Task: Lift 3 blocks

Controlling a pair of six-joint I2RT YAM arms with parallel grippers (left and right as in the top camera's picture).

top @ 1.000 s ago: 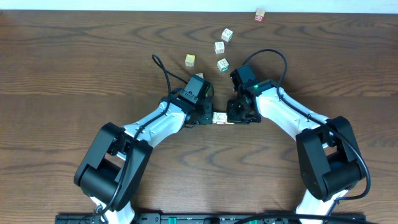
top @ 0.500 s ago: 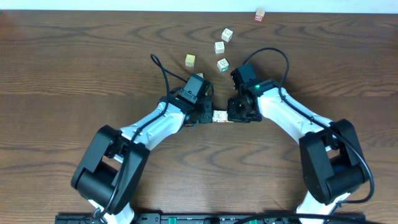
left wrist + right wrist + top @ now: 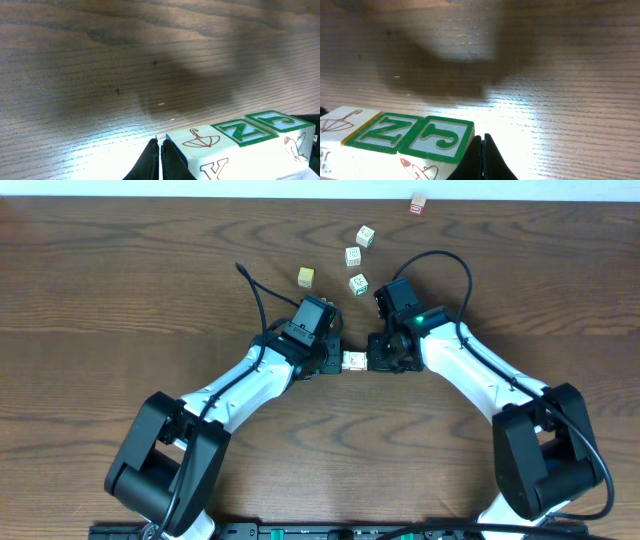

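Three blocks (image 3: 353,361) form a short row squeezed end to end between my two grippers. In the left wrist view the row runs from a red umbrella block (image 3: 200,140) through a green Z block (image 3: 243,131) to a green J block (image 3: 275,121). My left gripper (image 3: 160,160) is shut and its outer side presses the umbrella end. My right gripper (image 3: 482,157) is shut too and pushes against the J block (image 3: 442,135). Neither pair of jaws has anything between it. A shadow lies on the wood well apart from the row, which looks raised off the table.
Behind the grippers lie a solid yellow cube (image 3: 305,276) and three whitish cubes (image 3: 358,284), (image 3: 353,256), (image 3: 366,236). A red-marked cube (image 3: 418,204) sits at the far table edge. Black cables loop above both wrists.
Both arms have shifted a little toward the far side of the table, carrying the squeezed row of blocks along between them. Both grippers have stayed shut.
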